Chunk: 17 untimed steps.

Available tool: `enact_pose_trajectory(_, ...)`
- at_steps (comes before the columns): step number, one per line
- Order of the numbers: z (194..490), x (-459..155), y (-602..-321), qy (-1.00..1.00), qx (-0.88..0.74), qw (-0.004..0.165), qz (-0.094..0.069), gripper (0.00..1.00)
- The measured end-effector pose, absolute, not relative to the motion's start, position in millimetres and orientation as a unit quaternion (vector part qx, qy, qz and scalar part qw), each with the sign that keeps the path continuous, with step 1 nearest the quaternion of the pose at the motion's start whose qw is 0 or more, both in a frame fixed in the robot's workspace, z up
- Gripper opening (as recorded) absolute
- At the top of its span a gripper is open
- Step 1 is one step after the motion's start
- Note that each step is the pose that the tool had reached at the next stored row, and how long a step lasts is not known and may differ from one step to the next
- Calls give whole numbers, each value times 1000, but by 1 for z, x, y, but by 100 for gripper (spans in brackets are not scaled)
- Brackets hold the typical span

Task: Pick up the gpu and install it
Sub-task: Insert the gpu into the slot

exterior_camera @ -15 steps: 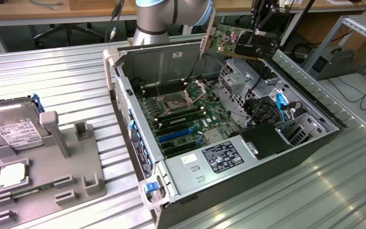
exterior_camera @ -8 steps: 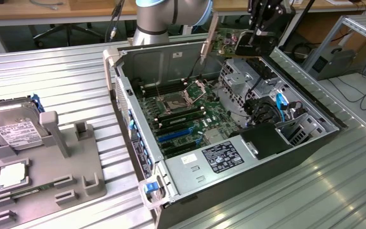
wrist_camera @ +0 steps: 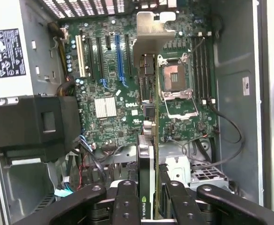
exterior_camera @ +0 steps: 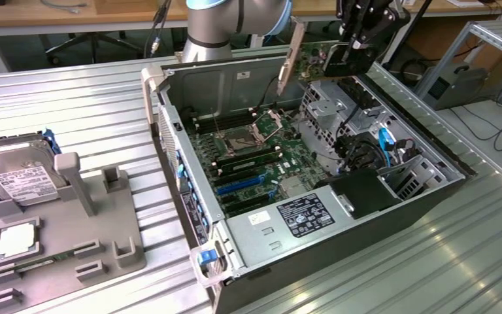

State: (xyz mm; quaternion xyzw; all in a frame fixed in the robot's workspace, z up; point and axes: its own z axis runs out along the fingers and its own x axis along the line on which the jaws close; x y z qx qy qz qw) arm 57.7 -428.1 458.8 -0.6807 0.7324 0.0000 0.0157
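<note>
1. Gripping the gpu point(exterior_camera: 321, 64) point(wrist_camera: 145, 159), a thin flat card with a silver metal end bracket point(exterior_camera: 291, 52) point(wrist_camera: 151, 33), the black 2-fingered pincer point(exterior_camera: 355, 55) point(wrist_camera: 150, 187) is clenched part-way, with 1 finger on each side of the card.
2. The card stands on edge, its bracket end pointing away from the pincer.
3. In the exterior view, card and pincer hang toward 1 o'clock, above the far rim of the open grey metal computer case point(exterior_camera: 233, 82), clear of the green motherboard point(exterior_camera: 251, 157) point(wrist_camera: 122, 108).
4. The wrist view looks along the card onto the motherboard's long blue slots point(wrist_camera: 119, 56).
5. Toward 8 o'clock in the exterior view, well apart from the case, a grey plastic holder point(exterior_camera: 94, 229) bears a silver hard drive with a white label point(exterior_camera: 20, 176).
</note>
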Motion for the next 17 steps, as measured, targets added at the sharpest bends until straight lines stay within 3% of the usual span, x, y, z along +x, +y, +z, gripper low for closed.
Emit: enact_pose_trajectory(17,458,32,-428,723,-691,16,0,27)
